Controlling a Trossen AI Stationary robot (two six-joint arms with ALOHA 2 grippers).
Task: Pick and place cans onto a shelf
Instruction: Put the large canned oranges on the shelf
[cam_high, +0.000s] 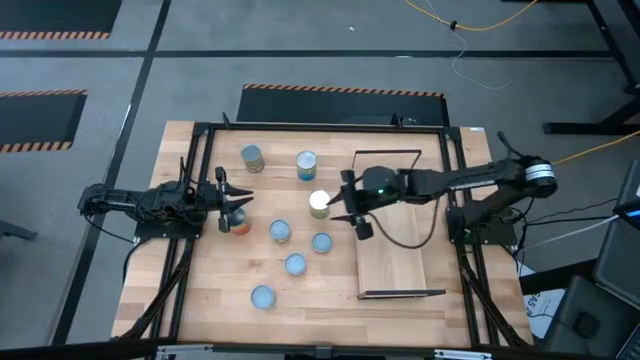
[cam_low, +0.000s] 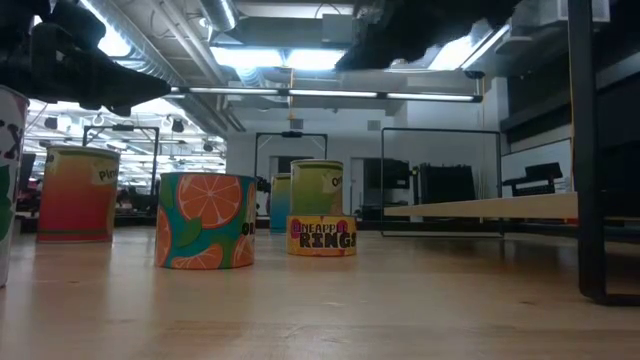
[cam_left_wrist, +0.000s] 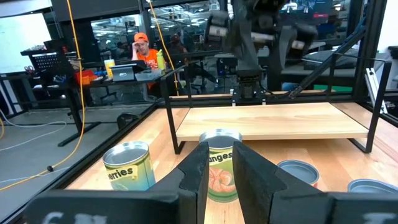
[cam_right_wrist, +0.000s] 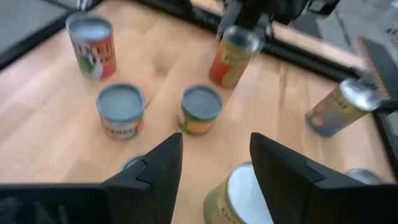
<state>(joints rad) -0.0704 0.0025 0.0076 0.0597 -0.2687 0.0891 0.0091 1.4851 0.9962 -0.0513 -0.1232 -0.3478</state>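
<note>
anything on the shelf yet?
Nothing on the shelf: its board shows bare in the high and left wrist views. The right arm crosses over its far end, hiding a strip there. All cans sit on the table.

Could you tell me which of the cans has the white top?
The white-topped can, just left of the shelf and directly under the right end effector; every other can's top looks pale blue or silvery.

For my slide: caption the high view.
Both arms reach among cans; right gripper over white-topped can beside empty shelf.
</note>
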